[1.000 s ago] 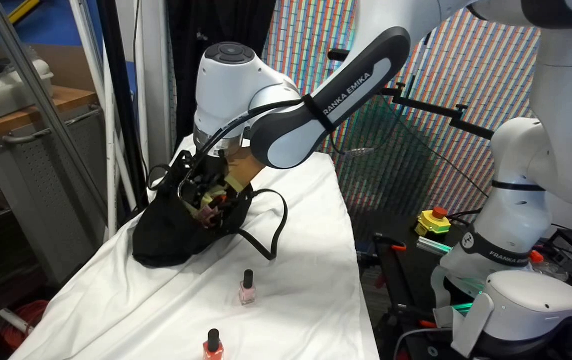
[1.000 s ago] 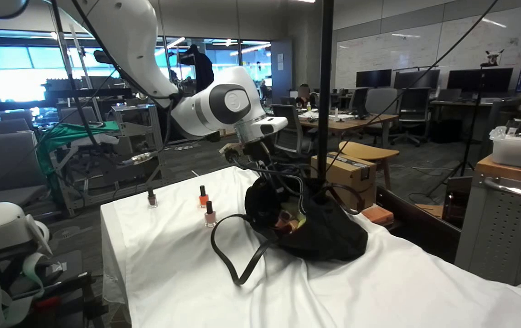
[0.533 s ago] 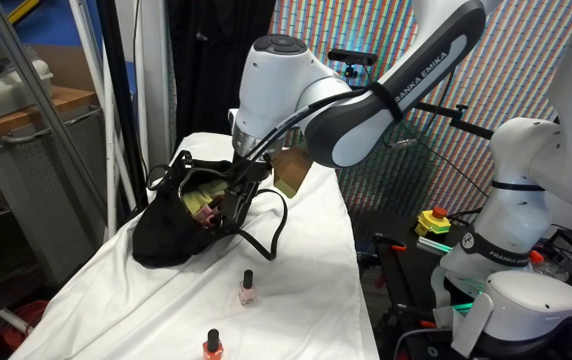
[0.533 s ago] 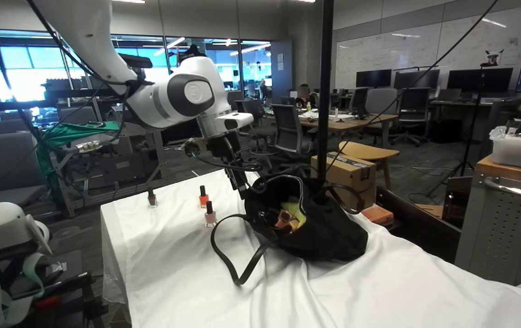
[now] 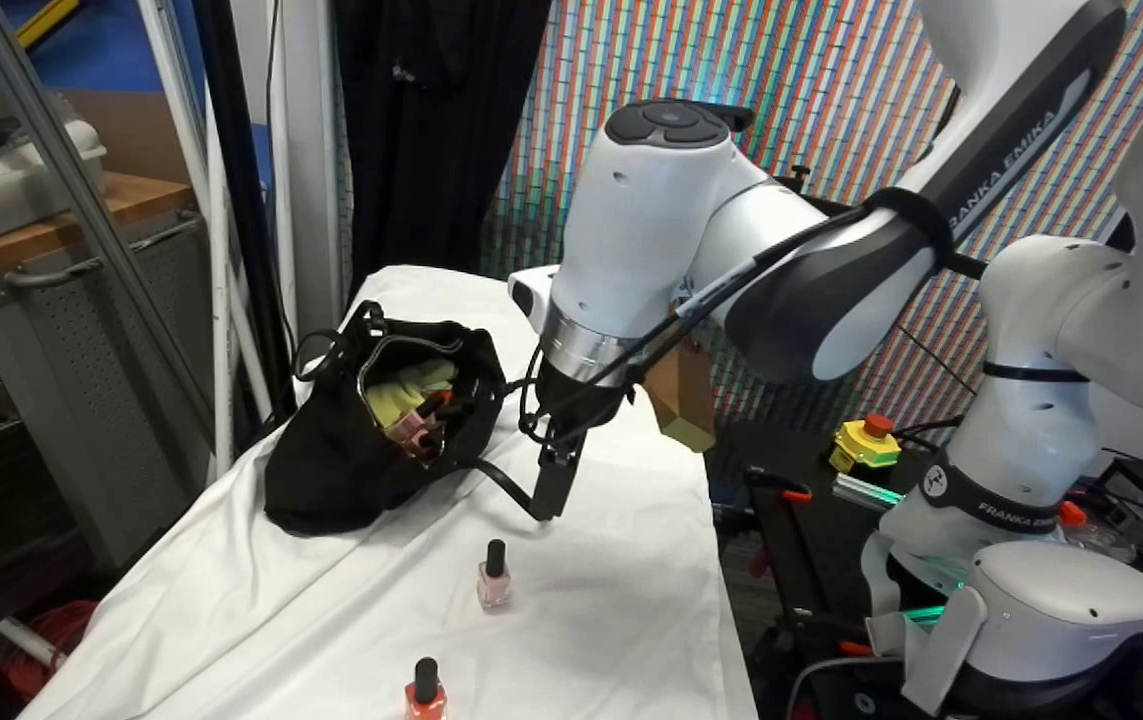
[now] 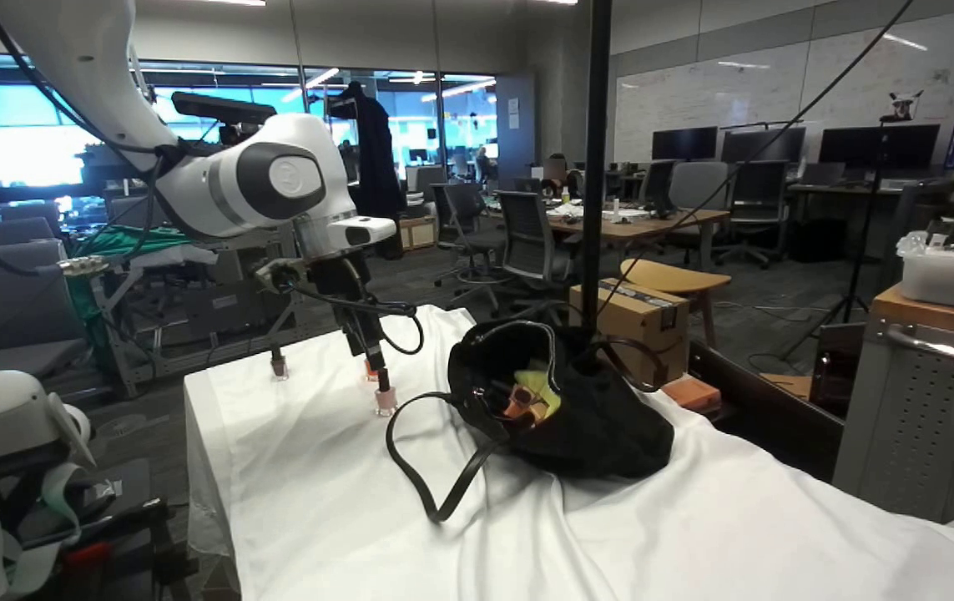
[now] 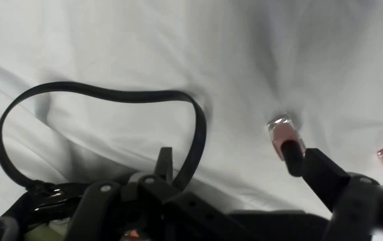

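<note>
Now drawn clear of the black bag [image 5: 341, 478], the jaws stand wide apart and empty, a shift that brings them, unladen, near the pink polish bottle [image 5: 494, 582], upright on the white-draped tabletop [image 5: 621, 620] near the strap [image 7: 129, 96].

Nail-polish bottle [image 5: 493, 588]: clear squarish glass, pale pink contents, tall black cap [image 5: 496, 557] on. Stands upright on white-draped tabletop [image 5: 621, 620], near but apart from black strap [image 7: 126, 96].
</note>
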